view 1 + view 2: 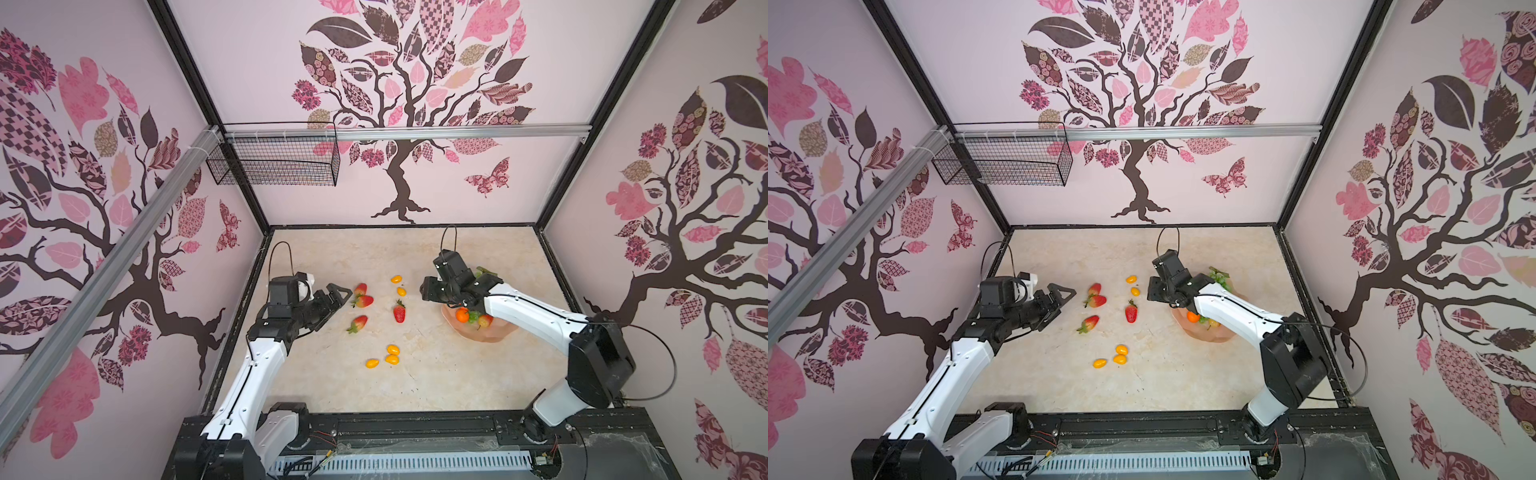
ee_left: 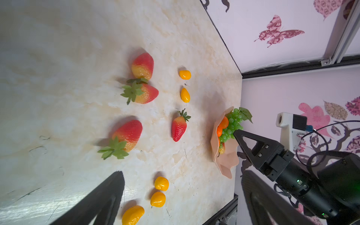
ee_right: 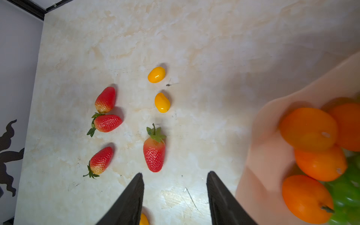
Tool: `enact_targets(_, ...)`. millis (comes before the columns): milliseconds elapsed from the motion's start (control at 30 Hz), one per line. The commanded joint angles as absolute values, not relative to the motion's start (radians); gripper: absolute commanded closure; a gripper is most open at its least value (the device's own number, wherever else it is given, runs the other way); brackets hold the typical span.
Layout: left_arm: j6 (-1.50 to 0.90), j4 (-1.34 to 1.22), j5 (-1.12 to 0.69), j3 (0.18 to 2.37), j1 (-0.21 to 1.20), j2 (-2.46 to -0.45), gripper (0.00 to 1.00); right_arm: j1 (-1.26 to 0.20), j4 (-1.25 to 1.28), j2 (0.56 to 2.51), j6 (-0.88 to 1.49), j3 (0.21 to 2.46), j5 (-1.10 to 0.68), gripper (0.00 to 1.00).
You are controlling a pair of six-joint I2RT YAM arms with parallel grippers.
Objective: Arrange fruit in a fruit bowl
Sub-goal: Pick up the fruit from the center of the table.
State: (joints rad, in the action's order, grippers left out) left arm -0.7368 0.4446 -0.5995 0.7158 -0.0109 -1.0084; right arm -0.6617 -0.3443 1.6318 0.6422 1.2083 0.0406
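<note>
Though holding tangerines point(image 1: 462, 315) in both top views, lacks four strawberries point(image 1: 399, 312) and five yellow ovals point(image 1: 392, 350), all loose on the table point(image 1: 332, 386) left of the bowl point(image 1: 492, 333) on its right side. From the left wrist: peach, shallow, wavy-rimmed, heaped with grapes point(image 2: 231, 124); left hand point(image 2: 182, 174) released, empty. From the right wrist: right hand point(image 3: 174, 175) spread, grasping nothing, just beside the bowl.

A black wire basket point(image 1: 274, 166) hangs from the back wall's rail point(image 1: 415, 134).

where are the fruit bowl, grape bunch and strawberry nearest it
fruit bowl point(image 2: 227, 163): left wrist view, bare wall
grape bunch point(image 2: 231, 124): left wrist view, middle grapes
strawberry point(image 3: 154, 153): right wrist view, red body
</note>
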Motion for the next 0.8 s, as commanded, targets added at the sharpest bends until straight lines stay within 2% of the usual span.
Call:
enact_targets(0, -0.727, 0.431, -0.697, 0.684, -0.073, -1.002, 0.02, -0.693, -0.405, 1.722, 0.697, 1.302, 0.026, 0.45)
enact_targets(267, -0.750, 0.393, -0.750, 0.669, -0.113, -1.026, 0.02, -0.713, -0.489, 1.913, 0.722, 1.449, 0.000, 0.46)
enact_targets(767, -0.769, 0.365, -0.759, 0.658, -0.120, -1.033, 0.02, -0.718, -0.545, 2.116, 0.712, 1.608, 0.001, 0.50)
